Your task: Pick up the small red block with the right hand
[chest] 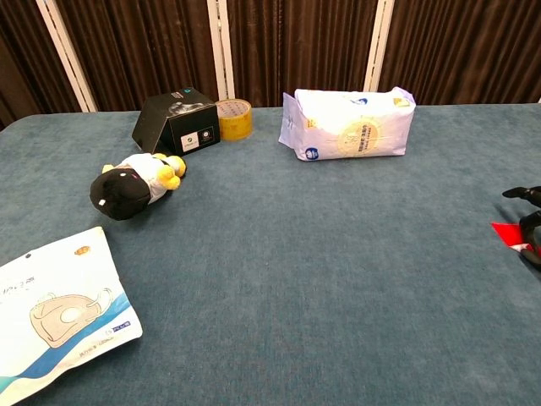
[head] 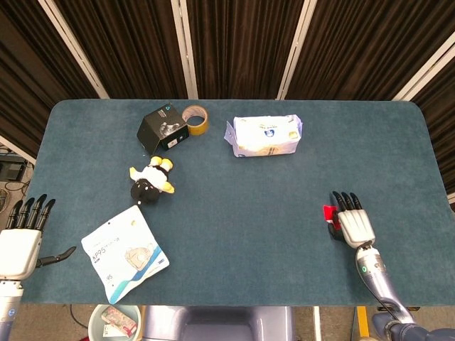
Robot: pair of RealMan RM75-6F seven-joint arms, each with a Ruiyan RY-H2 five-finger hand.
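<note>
The small red block (head: 328, 212) lies on the blue table near the front right, and only its left part shows beside my right hand (head: 353, 224). That hand lies flat over the block's right side with its fingers stretched out toward the far edge. In the chest view the block (chest: 505, 233) is a red sliver at the right border, with dark fingertips (chest: 531, 222) curved just above and beside it. My left hand (head: 21, 238) hangs off the table's front left corner, fingers spread, holding nothing.
A black box (head: 162, 128) and a tape roll (head: 195, 119) sit at the back left, a white tissue pack (head: 266, 135) at the back middle. A penguin plush (head: 149, 181) and a mask packet (head: 124, 252) lie to the left.
</note>
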